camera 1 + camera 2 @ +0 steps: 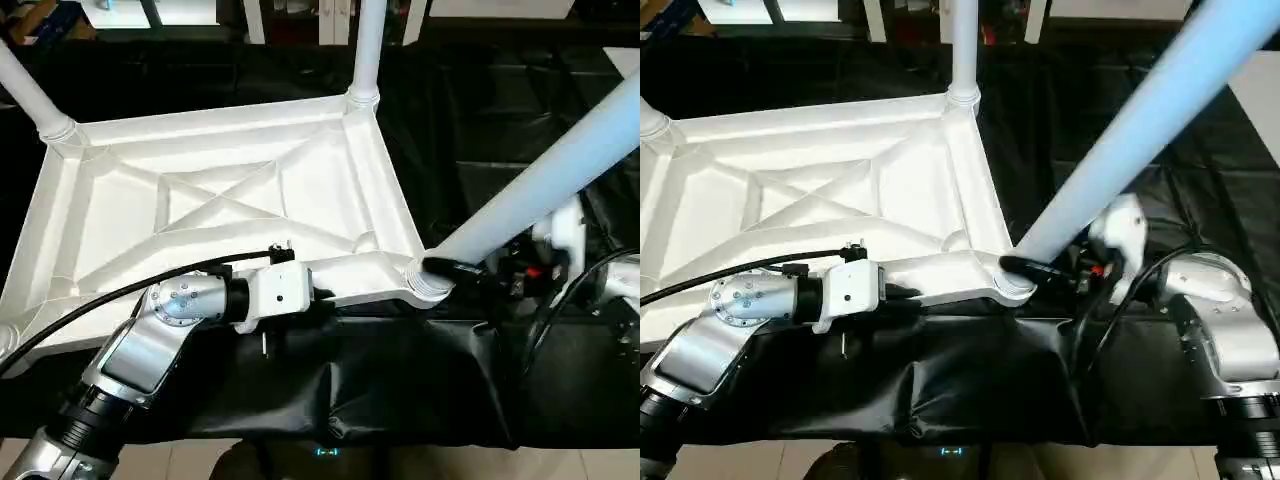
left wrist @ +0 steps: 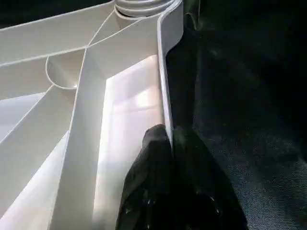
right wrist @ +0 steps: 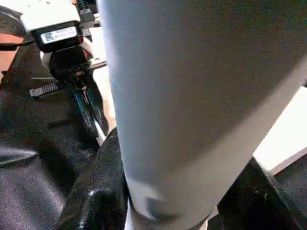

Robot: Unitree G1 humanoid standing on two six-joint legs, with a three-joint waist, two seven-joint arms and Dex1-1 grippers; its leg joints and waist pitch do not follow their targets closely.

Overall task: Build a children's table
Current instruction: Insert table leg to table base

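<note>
While the right gripper (image 1: 1040,270) clasps a tilted white leg (image 1: 1140,130) at its corner socket, the left gripper (image 2: 165,158) pinches the near rim of the upturned tabletop (image 1: 220,200) on the black-draped table (image 1: 400,390).

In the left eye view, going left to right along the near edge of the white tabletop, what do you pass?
left gripper pinching the tabletop rim → near corner socket → right gripper around the leaning leg

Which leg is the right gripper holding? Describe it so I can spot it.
On the upturned white tabletop, find the near corner on the robot's right. The leg there leans steeply outward with the right gripper clamped at its base; the far legs stand free.
</note>
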